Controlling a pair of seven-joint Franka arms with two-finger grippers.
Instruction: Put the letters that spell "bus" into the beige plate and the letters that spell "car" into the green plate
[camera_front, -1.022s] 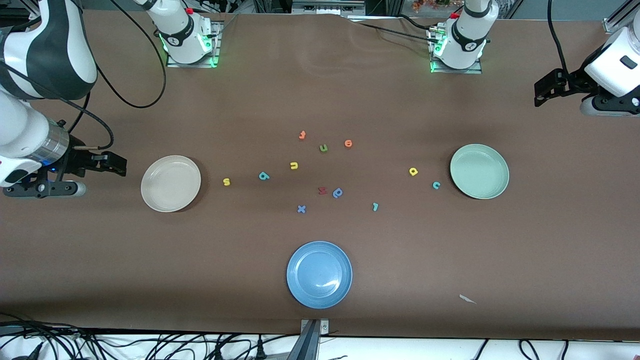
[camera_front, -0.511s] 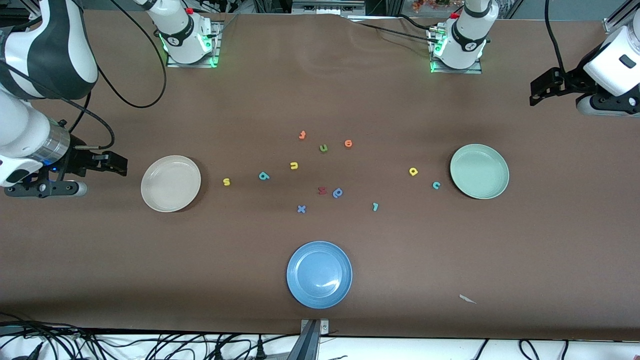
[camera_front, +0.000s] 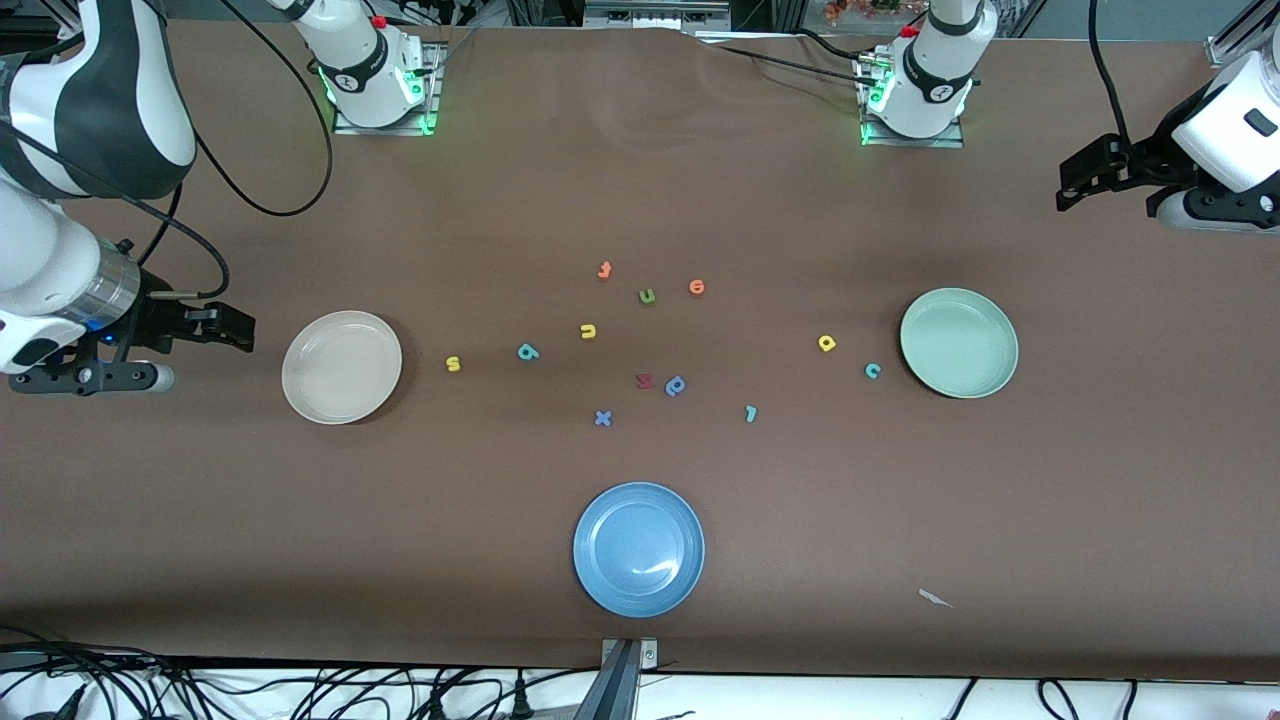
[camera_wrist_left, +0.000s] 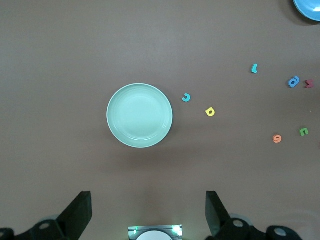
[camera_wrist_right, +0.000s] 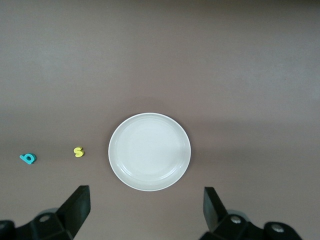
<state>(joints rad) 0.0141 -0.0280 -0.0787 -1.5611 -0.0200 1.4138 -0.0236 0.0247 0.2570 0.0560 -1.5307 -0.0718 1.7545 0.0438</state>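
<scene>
The empty beige plate lies toward the right arm's end. Beside it, toward the table's middle, lie the yellow s, teal b and yellow u. The empty green plate lies toward the left arm's end, with the teal c, yellow a and teal r beside it. My right gripper hovers open and holds nothing, just outside the beige plate. My left gripper, also open with nothing in it, hangs over bare table at the left arm's end.
A blue plate lies nearest the front camera. Loose letters sit mid-table: an orange t, green u, orange o, red z, blue looped letter and blue x. A paper scrap lies near the front edge.
The left gripper has drifted slightly toward the table's middle. The right arm, the plates and the letters have not moved.
</scene>
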